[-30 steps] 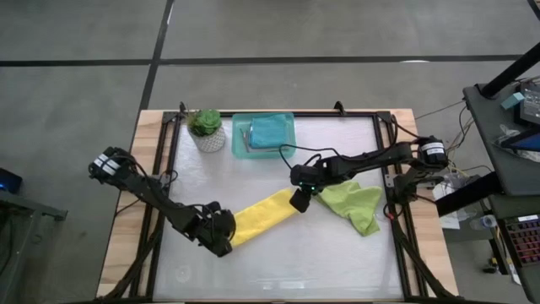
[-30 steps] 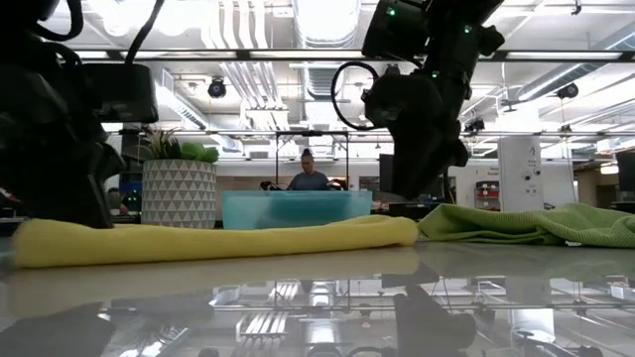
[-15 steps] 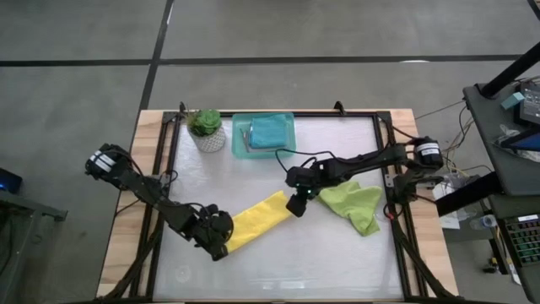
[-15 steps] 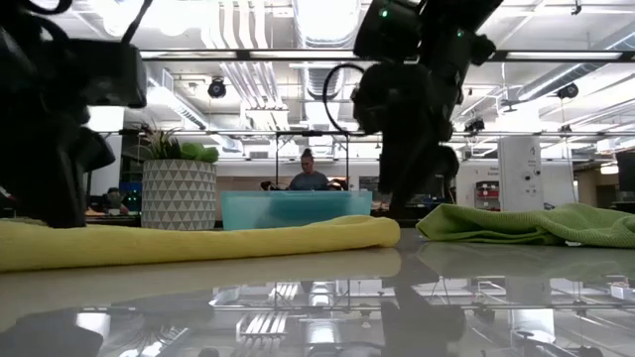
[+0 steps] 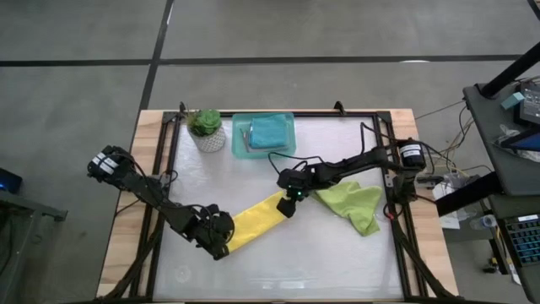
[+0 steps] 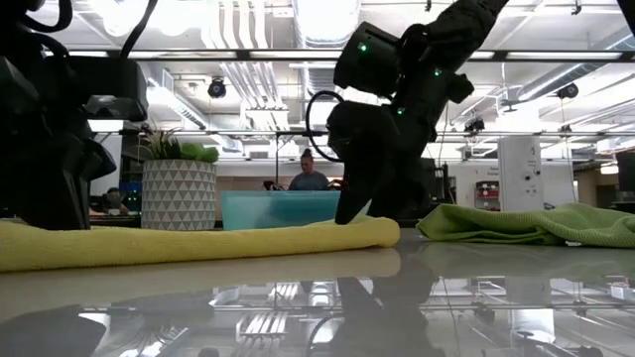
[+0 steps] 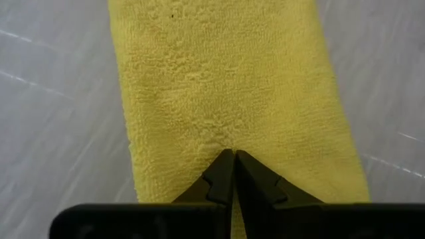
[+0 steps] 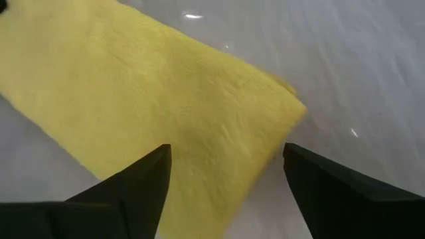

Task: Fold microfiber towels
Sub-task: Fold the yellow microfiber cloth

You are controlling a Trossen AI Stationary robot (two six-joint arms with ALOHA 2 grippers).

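The left gripper [image 5: 221, 245] pinches one end of the long yellow towel [image 5: 256, 220]. The right gripper [image 5: 288, 203] hangs wide open over the other end.

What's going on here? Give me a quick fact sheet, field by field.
Yellow towel: folded into a long strip, lying diagonally on the table
Left hand: shut on one end of the yellow towel
Right hand: open, over the strip's other end
Green towel: crumpled, to the right
Teal towel: in the tray
Potted plant: beside the tray
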